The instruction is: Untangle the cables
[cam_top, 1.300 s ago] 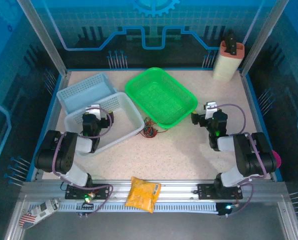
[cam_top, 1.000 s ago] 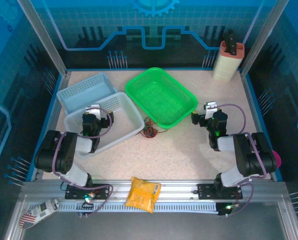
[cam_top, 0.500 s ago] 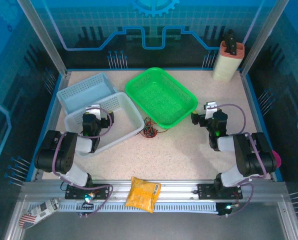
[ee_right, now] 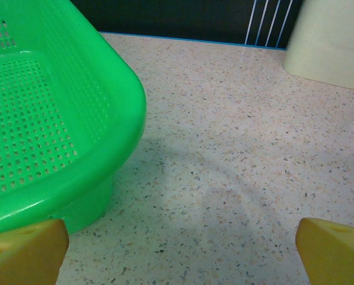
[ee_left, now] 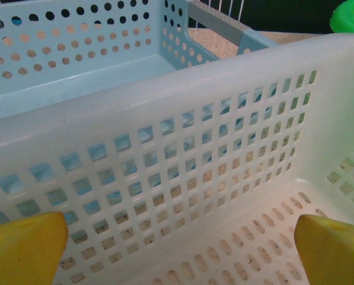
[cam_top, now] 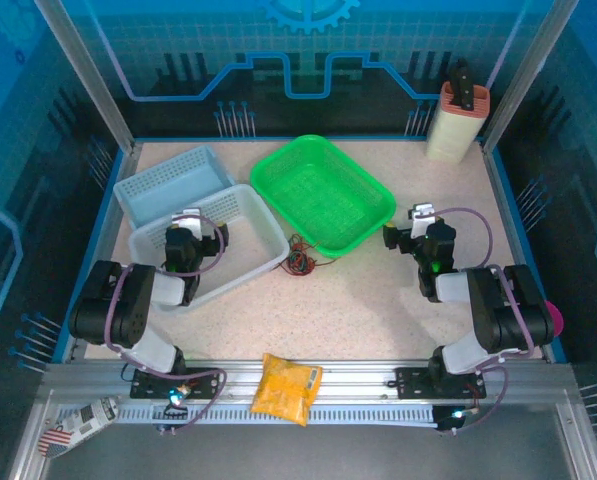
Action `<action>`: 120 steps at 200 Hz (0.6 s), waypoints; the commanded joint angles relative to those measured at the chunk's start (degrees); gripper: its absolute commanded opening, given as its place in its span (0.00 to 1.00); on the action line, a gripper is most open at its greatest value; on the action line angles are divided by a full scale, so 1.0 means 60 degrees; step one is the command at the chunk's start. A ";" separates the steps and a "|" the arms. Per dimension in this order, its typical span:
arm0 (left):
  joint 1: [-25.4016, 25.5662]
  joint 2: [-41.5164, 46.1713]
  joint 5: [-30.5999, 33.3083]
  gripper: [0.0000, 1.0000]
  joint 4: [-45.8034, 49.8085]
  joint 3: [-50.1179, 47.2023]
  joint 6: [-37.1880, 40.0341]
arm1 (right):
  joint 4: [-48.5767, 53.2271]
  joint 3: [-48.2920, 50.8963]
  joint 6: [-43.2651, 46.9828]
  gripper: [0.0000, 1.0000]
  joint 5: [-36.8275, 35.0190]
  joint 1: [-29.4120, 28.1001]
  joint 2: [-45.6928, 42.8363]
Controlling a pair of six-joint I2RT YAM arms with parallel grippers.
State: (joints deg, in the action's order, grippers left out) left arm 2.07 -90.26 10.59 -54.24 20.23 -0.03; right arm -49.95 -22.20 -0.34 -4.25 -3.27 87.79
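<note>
Cables (cam_top: 299, 258) are found as one small knotted clump on the worktop (cam_top: 378, 300), touching or just beside the near corner of the green basket (cam_top: 323, 190), on the side of that corner turned to the left. Red and dark strands can be made out, but single wires are too thin to be traced.

No single heading can be given to the clump, since the strands are looped over one another. Its outline appears slightly drawn out from the green basket's corner toward the near edge of the worktop. No free end can be picked out.

The left tool (cam_top: 188, 220) is held well to the left of the green basket, low inside a white basket (cam_top: 268, 240). Its yellow fingertips (ee_left: 22, 246) are spread wide and nothing is between them. The right tool (cam_top: 416, 218) is held just to the right of the green basket, low above bare worktop, likewise spread wide and empty. From its wrist, the green basket's rounded wall is seen close ahead on the left.

It is judged that the clump lies on open worktop, outside the green basket, so that it can be approached from both sides. The empty baskets are probably meant to receive separated wires. Both tools are taken to be parked in readiness, as neither is aimed at the clump. No cable is gripped, so the untangling is judged not yet begun.
</note>
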 commanded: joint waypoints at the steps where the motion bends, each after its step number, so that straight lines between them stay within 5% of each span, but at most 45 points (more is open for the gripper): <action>1: -0.0071 0.0256 -0.0172 0.99 -0.0188 0.0106 0.0048 | -0.0135 -0.0124 0.0130 1.00 -0.0050 -0.0070 0.0043; 24: 0.0146 0.1773 0.0538 0.99 0.0217 -0.0333 0.0068 | 0.0788 -0.0124 -0.0028 1.00 -0.0573 -0.0085 -0.1091; 53: 0.0299 0.4803 0.1080 0.99 0.2409 -0.0022 0.0159 | 0.2791 -0.0219 -0.0181 1.00 -0.1171 -0.0073 -0.3707; 76: 0.0344 0.6519 0.1610 0.98 0.4900 0.1229 -0.0980 | 0.5576 -0.1118 -0.0542 1.00 -0.1488 0.0043 -0.5520; 97: 0.0398 0.7167 0.0327 0.94 0.7235 0.2495 -0.2171 | 0.8360 -0.2417 -0.1072 0.97 -0.0376 0.0148 -0.6410; 120: 0.0497 0.7036 -0.2085 0.93 0.9268 0.3767 -0.2978 | 1.0417 -0.3607 -0.1246 0.88 0.2473 -0.0008 -0.6565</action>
State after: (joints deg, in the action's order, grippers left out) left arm 4.10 -47.42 12.12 -18.46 36.64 -9.61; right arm -8.34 -38.00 -5.02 -5.61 -2.85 49.28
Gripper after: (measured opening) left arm 0.936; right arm 0.919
